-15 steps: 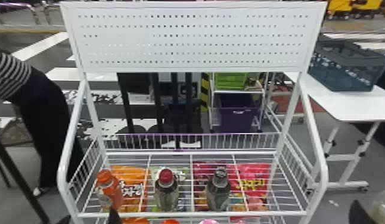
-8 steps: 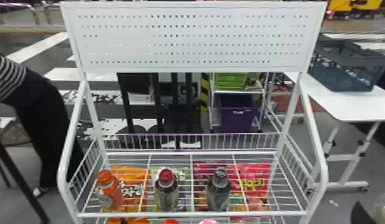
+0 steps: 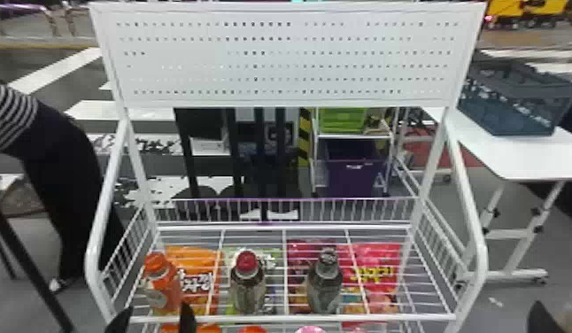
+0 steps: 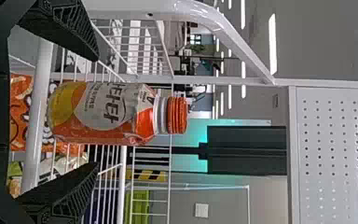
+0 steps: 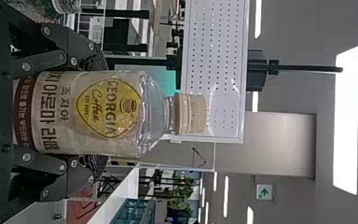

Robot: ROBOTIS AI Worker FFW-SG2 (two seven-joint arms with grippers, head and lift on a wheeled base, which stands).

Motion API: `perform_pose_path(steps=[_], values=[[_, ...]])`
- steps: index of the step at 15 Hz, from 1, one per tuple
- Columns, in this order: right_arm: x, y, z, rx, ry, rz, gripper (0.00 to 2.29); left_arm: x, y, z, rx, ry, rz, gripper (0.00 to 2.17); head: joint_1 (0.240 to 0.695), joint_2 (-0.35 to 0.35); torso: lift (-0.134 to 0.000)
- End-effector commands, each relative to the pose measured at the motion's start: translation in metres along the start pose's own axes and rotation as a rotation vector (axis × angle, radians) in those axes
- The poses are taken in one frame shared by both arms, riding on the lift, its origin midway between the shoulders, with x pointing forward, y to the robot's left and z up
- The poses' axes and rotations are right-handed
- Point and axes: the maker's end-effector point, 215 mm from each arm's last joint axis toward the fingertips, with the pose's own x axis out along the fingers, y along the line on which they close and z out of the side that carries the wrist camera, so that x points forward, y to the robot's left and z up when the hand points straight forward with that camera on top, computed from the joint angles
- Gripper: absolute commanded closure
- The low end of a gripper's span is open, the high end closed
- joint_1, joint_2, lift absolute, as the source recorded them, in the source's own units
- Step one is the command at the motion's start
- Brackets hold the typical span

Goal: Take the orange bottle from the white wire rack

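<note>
The orange bottle (image 3: 163,290) stands upright in the rack (image 3: 276,318), at the lower left of the head view, behind the front rail. The left gripper (image 4: 97,112) is plainly the nearer one; its two fingertips rise at the bottom edge of the head view, just short of the bottle. Its fingers are spread wide, and in the left wrist view the bottle shows between them, with some room at either side.

So the bottle appears to lie straight ahead of the fingers rather than off to one flank. Its long axis is vertical, square to the way the fingers point, which should suit a level grasp around the body. The next move probably calls for a short push forward over the rail, then closing. Going in too low could knock the rail; drifting inward could brush the red-capped bottle (image 3: 247,285), which stands apart to the right.

The right gripper (image 5: 97,114), at the lower right of the head view, has its fingers pinched about a coffee bottle (image 5: 88,93) and seems to have no part in this reach.
</note>
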Motion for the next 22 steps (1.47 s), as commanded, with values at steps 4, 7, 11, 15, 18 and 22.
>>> perform_pose_path(steps=[4, 7, 11, 15, 18, 22], values=[[0.000, -0.003, 0.001, -0.008, 0.003, -0.004, 1.07, 0.031, -0.003, 0.001, 0.013, 0.008, -0.017, 0.09, 0.499, 0.000, 0.000], [0.001, -0.005, 0.003, -0.012, 0.002, -0.006, 1.07, 0.047, -0.006, 0.008, 0.021, 0.004, -0.021, 0.09, 0.499, 0.000, 0.000], [0.002, -0.006, 0.002, -0.014, 0.003, -0.007, 1.07, 0.050, -0.006, 0.009, 0.027, 0.001, -0.022, 1.43, 0.499, 0.000, 0.000], [0.007, -0.006, -0.002, -0.008, 0.018, -0.008, 1.07, 0.047, -0.006, 0.002, 0.034, 0.033, -0.015, 2.15, 0.499, 0.000, 0.000], [0.011, -0.006, -0.010, -0.004, 0.044, -0.008, 1.07, 0.037, -0.013, 0.007, 0.058, 0.103, -0.015, 2.15, 0.499, 0.000, 0.000], [0.016, -0.005, -0.017, -0.001, 0.069, -0.007, 1.07, 0.017, -0.007, 0.064, 0.087, 0.145, 0.014, 2.15, 0.499, 0.000, 0.000]])
